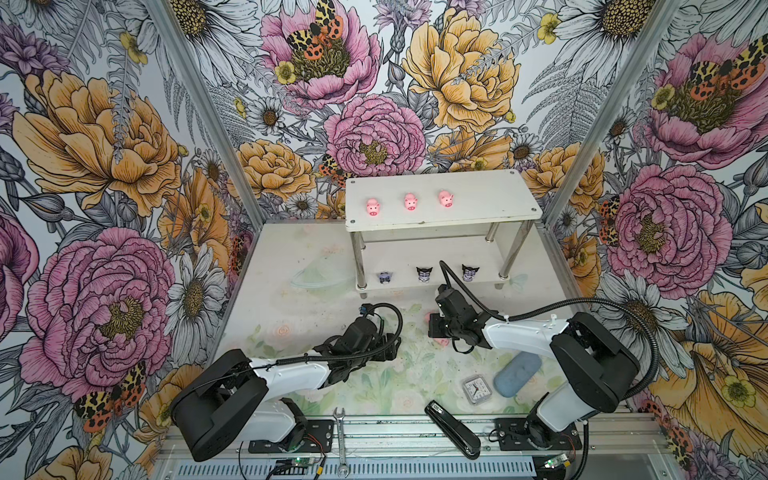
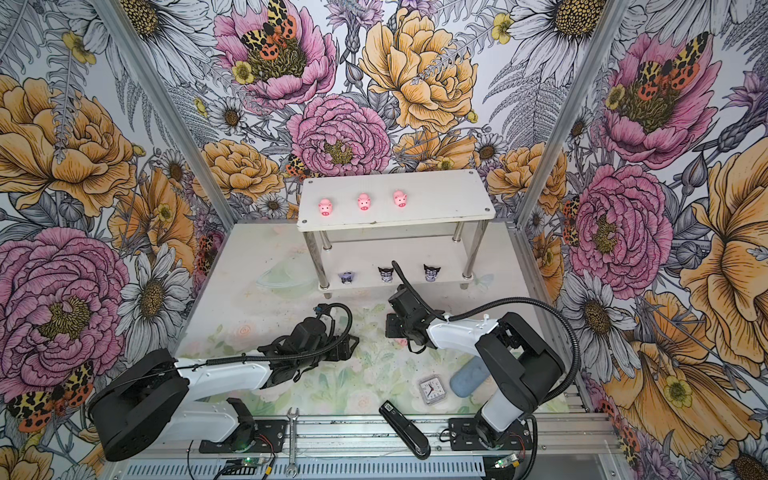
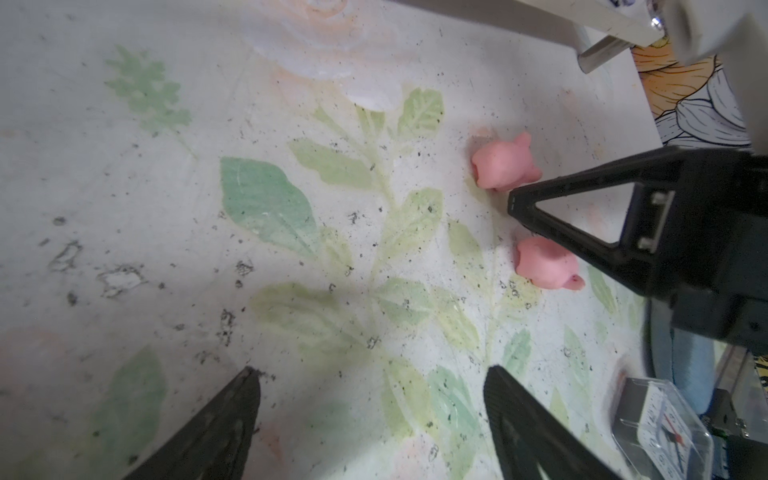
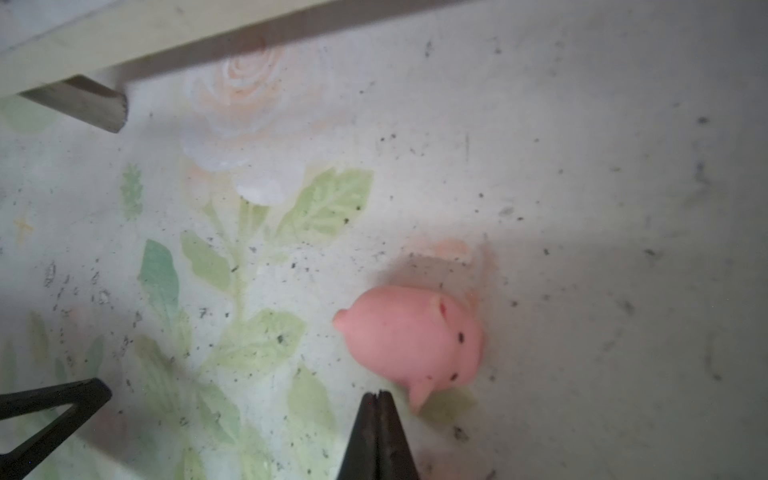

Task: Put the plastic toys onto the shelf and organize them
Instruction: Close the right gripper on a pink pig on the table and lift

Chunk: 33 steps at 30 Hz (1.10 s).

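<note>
left wrist view: the left tool (image 3: 372, 374) hangs wide and empty over the table (image 3: 124, 208). further right, two loose pigs (image 3: 505, 166) lie on the table; the right tool (image 3: 513, 205), pinched shut on nothing, has its tip between them, just beside both. likely hazards: a shut tip can only shove, so any drift may roll a pig away, and opening here would probably push the pair apart rather than catch one. in a top view, the shelf (image 1: 490, 195) carries three shelved pigs (image 1: 410, 201) in a row on its top tier and three figurines (image 1: 424, 274) below. a careless placement could topple that row; the right arm's cable (image 1: 446, 270) crosses before the lower tier and might snag a figurine.
</note>
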Tool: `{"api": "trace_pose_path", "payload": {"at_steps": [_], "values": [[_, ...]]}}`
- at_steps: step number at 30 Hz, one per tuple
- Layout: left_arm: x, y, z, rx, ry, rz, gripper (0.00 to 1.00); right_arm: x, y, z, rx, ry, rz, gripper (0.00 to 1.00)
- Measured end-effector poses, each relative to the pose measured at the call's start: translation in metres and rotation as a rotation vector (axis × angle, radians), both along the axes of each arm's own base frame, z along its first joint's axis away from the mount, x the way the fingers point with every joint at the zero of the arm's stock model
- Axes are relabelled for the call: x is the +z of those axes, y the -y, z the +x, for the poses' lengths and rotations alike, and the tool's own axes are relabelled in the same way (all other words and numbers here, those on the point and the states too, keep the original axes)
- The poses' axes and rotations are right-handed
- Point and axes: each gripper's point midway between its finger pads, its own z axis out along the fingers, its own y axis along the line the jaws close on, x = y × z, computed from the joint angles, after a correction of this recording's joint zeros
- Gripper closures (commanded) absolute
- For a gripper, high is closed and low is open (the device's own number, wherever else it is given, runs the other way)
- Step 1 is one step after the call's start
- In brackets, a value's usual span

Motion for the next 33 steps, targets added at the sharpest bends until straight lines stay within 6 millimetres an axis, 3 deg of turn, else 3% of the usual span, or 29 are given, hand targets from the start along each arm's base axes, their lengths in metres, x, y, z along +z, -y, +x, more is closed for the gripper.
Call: {"api": "trace_pose_path", "payload": {"at_steps": [3,7,11,14,24,29,33], "values": [[0.0,0.0,0.0,0.001,0.001,-0.001,0.13,0.01,0.005,-0.004,0.004,0.019,-0.001,0.88],[0.001,-0.001,0.002,0.006,0.002,-0.002,0.13,0.037,0.018,-0.016,0.027,0.068,-0.006,0.58],[0.002,-0.002,0.004,0.012,0.008,-0.008,0.13,0.051,0.026,-0.031,0.085,0.096,-0.015,0.47],[0.003,-0.001,0.004,0.01,0.009,-0.012,0.13,0.044,0.028,-0.04,0.126,0.07,-0.029,0.42],[0.006,0.002,0.005,0.005,0.012,-0.021,0.13,-0.006,0.032,-0.051,0.192,-0.059,-0.131,0.39],[0.006,0.002,0.005,0.006,0.013,-0.022,0.13,-0.007,0.015,-0.052,0.229,-0.05,-0.082,0.39],[0.01,0.002,0.006,0.006,0.021,-0.029,0.13,-0.008,-0.006,-0.069,0.285,-0.048,-0.058,0.39]]}}
